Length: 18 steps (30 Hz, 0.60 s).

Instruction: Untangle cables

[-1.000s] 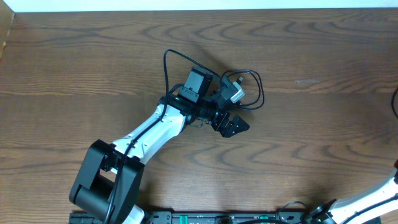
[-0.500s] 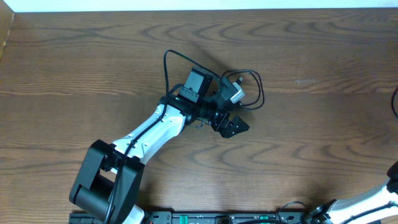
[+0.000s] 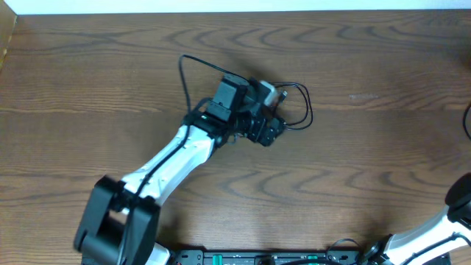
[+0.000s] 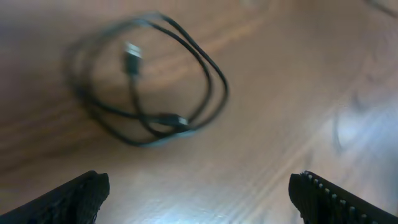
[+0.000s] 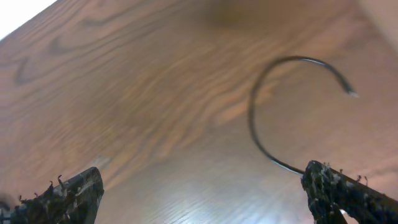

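Left fingers (image 4: 81, 196) wide apart; looped black cable (image 4: 169, 118) ahead, untouched.

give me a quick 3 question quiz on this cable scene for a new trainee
1. True or false: the left end effector is shut on the looped black cable.
2. Multiple choice: in the right wrist view, the curved black cable lies
A) flat on the wooden table
B) clamped between shut fingers
C) inside a box
3. Fill in: the right end effector stands ___, with nothing held.

Key: 1 false, it is open and the loop lies on the table ahead of it; 2 A; 3 open.
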Tool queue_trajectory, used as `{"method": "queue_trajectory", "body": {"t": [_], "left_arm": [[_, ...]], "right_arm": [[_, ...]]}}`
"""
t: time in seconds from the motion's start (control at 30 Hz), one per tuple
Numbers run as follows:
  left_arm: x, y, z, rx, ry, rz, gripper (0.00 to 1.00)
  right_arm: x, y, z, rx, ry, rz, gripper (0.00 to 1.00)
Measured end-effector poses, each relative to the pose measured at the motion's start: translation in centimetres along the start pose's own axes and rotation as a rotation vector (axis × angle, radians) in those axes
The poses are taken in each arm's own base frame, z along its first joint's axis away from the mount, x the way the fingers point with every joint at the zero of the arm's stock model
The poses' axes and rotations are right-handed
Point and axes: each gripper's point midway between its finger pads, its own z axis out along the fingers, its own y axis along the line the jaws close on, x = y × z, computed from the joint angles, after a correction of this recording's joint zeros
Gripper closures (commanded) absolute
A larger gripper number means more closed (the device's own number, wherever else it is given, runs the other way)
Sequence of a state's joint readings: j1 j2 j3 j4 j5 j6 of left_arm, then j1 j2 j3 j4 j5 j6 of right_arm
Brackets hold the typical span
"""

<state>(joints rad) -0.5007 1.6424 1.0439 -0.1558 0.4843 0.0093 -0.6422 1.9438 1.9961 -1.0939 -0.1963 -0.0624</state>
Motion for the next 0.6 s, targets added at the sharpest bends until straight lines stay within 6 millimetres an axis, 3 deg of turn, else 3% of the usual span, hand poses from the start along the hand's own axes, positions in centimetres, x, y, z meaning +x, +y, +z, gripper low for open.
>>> {"method": "queue_trajectory", "body": {"t": [0.17,0.33,0.5,0.6], "left_arm": [[-2.5,2.3,-3.7,-0.087,-0.101,-0.073,0.02],[-3.1,5.0,-6.0,-0.155,-0.142,-0.140,0.02],[-3.0,6.9,-6.8,-0.191,-0.152,-0.181,0.02],[-2.9,7.8,-7.3,-0.207,-0.159,-0.198,0.02]], "right_arm": [[0.4,3.7,0.5,-0.051,0.021,-0.082,0.01],[1.4,8.4,1.5,-0.127,0.047,-0.185,0.01],[4.6,14.5,2.9,-0.218,0.122,-0.299,0.01],[7.6,18.2,3.8,-0.270,0.187,-0.366,0.01]]}}
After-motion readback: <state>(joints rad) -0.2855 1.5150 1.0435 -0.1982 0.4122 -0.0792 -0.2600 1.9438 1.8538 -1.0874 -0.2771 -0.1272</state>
